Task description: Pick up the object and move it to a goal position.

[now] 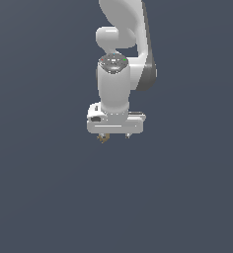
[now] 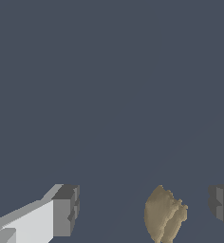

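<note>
In the exterior view my white gripper (image 1: 115, 136) points straight down from the arm. The object (image 1: 103, 139), a tiny tan-brown jagged lump, shows just under the hand at the finger on the exterior view's left. The wrist view shows the object (image 2: 164, 216) between the two dark-padded fingertips (image 2: 65, 211). It lies closer to one finger than the other, with a gap visible on each side. The gripper (image 2: 142, 209) is open and holds nothing. The lower part of the object is cut off by the wrist frame's edge.
A plain dark blue-grey surface (image 1: 49, 197) fills both views. The white arm (image 1: 121, 29) rises out of the top of the exterior view. No other objects or edges show.
</note>
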`<state>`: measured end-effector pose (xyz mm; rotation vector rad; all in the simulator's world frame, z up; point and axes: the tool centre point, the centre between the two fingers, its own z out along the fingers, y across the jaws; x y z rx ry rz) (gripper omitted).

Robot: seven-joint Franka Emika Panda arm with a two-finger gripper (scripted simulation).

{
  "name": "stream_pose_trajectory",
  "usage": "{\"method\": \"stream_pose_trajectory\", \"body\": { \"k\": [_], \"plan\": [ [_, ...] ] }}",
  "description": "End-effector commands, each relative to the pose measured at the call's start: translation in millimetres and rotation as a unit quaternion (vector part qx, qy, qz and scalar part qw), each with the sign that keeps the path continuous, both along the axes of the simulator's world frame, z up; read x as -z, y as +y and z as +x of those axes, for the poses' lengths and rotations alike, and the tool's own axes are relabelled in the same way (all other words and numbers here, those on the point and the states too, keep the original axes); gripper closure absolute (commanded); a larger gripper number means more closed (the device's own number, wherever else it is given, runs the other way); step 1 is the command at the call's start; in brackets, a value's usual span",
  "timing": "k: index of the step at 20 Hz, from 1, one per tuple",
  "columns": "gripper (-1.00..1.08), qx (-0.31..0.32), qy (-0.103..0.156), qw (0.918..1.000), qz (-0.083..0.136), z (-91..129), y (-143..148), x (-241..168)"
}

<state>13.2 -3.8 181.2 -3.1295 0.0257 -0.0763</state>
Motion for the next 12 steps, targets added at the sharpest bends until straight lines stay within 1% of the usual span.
{"method": "stream_pose_trajectory", "body": {
  "k": [1, 4, 8, 12],
  "plan": [
    [-0.92, 0.000, 0.000, 1.0000, 0.000, 0, 0, 0],
    [-0.92, 0.006, -0.005, 1.0000, 0.001, 2, -6, -5],
    [-0.92, 0.023, -0.020, 0.9995, 0.004, 10, -24, -20],
    [-0.92, 0.024, -0.021, 0.9995, 0.004, 11, -26, -22]
  ]
}}
